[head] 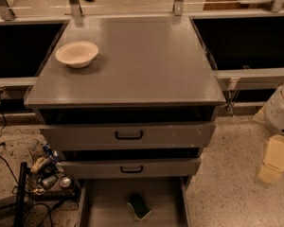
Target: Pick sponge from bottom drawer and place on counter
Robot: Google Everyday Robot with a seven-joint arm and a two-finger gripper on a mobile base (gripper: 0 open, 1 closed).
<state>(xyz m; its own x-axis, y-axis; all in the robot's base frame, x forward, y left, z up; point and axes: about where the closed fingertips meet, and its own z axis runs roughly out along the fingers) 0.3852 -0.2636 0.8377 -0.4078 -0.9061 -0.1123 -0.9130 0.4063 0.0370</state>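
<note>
The sponge (139, 205), dark green with a paler edge, lies on the floor of the open bottom drawer (104, 207), near its middle. The counter (146, 60) is the flat grey cabinet top, seen from above. My gripper (275, 161) hangs at the right edge of the view, over the speckled floor. It is right of the cabinet, well apart from the sponge, and holds nothing that I can see.
A cream bowl (76, 54) stands on the counter's left rear part. Two grey drawers with black handles (128, 135) sit above the bottom drawer, slightly pulled out. Cables and clutter (46, 171) lie on the floor at the left. Dark recessed bays (248, 41) flank the counter.
</note>
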